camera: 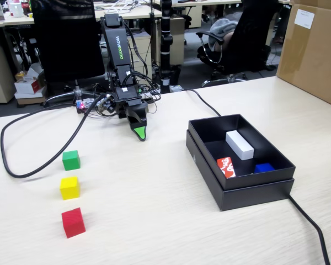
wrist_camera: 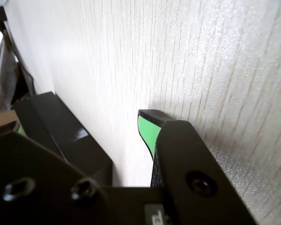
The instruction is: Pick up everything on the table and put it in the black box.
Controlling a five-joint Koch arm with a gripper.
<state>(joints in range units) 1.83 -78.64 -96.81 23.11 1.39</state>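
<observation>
I am looking into an office: black swivel chairs stand at rows of desks behind my wood-grain table, with a brown cardboard carton at its right edge.

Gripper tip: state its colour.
Bright green pad on the gripper tip, black body behind it; clearest in the wrist view.

We see a green cube, a yellow cube and a red cube on the pale beige wood-grain counter. The matte black box holds a white block, a red block with white print and something blue. The black pincer has a green tip.
</observation>
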